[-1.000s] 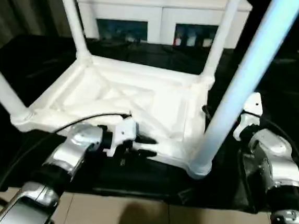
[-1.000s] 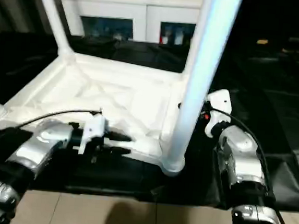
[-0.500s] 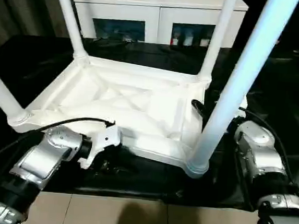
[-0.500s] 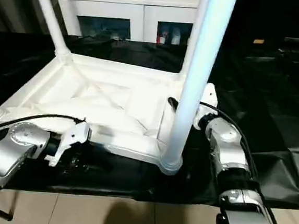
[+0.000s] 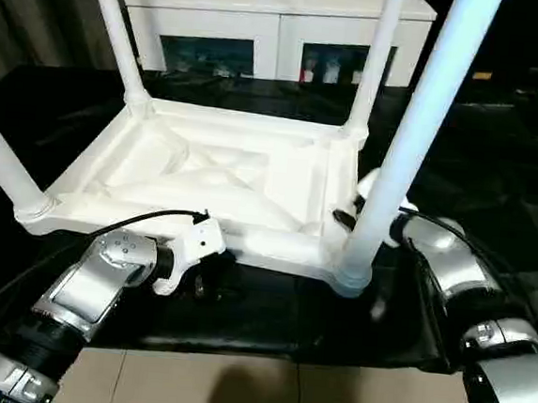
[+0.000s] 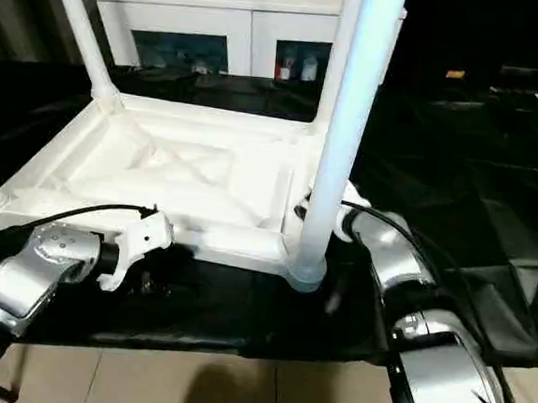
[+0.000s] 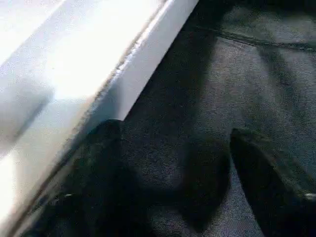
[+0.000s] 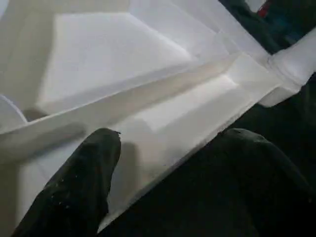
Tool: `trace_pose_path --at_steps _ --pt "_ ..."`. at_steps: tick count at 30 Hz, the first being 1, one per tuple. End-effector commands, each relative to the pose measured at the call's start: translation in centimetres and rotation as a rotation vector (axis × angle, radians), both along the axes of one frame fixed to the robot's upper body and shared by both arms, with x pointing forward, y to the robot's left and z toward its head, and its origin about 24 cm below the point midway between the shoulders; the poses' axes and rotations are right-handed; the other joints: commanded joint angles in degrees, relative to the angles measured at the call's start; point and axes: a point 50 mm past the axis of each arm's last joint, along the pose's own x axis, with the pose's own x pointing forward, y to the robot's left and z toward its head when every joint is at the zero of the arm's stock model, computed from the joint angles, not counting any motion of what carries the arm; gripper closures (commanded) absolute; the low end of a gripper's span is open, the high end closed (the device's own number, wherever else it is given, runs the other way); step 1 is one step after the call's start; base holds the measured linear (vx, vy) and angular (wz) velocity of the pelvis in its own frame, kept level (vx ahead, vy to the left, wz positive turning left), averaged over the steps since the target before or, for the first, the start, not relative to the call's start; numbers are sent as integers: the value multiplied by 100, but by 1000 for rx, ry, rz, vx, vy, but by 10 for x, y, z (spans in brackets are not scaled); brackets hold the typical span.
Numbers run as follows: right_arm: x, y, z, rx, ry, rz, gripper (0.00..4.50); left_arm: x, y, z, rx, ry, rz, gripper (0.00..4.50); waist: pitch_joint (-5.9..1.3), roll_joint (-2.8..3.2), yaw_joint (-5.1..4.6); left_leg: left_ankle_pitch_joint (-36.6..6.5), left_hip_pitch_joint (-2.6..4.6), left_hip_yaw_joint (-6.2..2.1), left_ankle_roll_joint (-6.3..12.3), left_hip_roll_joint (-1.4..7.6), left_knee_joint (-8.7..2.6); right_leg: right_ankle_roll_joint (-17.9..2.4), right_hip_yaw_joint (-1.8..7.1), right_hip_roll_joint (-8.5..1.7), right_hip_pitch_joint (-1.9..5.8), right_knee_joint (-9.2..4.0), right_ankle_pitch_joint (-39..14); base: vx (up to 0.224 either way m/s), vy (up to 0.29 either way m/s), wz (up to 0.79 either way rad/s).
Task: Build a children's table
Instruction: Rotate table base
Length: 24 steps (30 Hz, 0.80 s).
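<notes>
On the black mat: our upturned tabletop (image 5: 224, 174) lies with all four legs (image 5: 416, 139) standing up.
Left gripper (image 7: 168, 163): we see it spread wide and empty, just beside the near rim.
Right gripper (image 8: 168, 163): spread, empty, straddling the right edge.
Long axis: runs left-right.
Nearer arm: we judge the left one closer.

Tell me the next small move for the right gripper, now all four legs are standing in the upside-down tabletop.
Probably close the right gripper on the tabletop rim: its open fingers already straddle that edge beside the near right leg. The left gripper stands open over the black mat, off the rim, so a hold seems needed before turning the table.
</notes>
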Motion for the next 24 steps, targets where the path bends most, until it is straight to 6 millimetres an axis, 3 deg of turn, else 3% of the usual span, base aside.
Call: trace_pose_path --at_steps 1,5,14,24 --pt "2 -11 1 -81 25 -15 82 3 10 -1 52 -28 73 30 -408 -68 -13 -1516 220 -168 107 252 -448 -1513 81 -49 171 -301 -835 0 0 0" --pt "0 -18 -2 -124 91 8 82 6 12 -3 73 -46 105 3 -408 -45 0 -1548 215 -173 136 254 -441 -1517 78 -46 177 -295 -800 0 0 0" --pt "-12 -19 -18 -173 229 120 82 16 15 0 90 -104 172 3 -401 -48 22 -1835 230 -188 56 270 -459 -1509 72 -47 168 -305 -912 0 0 0" --pt "-31 -1 -29 -57 375 316 82 22 18 4 93 -147 233 3 -414 -74 71 -1794 225 -199 125 284 -466 -1498 72 -52 181 -297 -780 0 0 0"
